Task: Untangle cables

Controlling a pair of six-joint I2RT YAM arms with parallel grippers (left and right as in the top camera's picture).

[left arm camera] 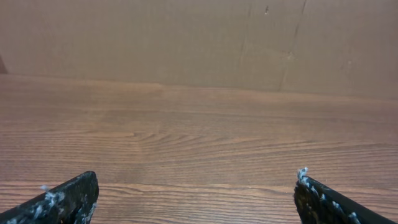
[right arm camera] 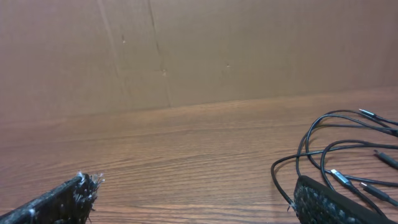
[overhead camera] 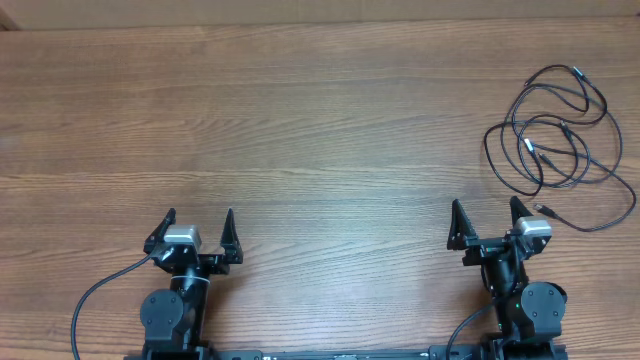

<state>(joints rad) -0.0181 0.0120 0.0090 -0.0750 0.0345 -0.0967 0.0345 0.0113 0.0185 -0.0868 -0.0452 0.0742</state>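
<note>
light: even, warm, moderately bright | shadows: faint, soft | focus: overhead sharp, wrist views slightly soft

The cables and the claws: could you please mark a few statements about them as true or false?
1. The cables lie on the table at its right side, ahead of the right claw. True.
2. The right claw is shut on one of the cables. False: its jaws stand wide open and grip nothing.
3. The left claw is open and empty, with only bare wood ahead of it. True.
4. The cables are laid out straight and separate from one another. False: they loop and cross over each other in one tangle.
</note>
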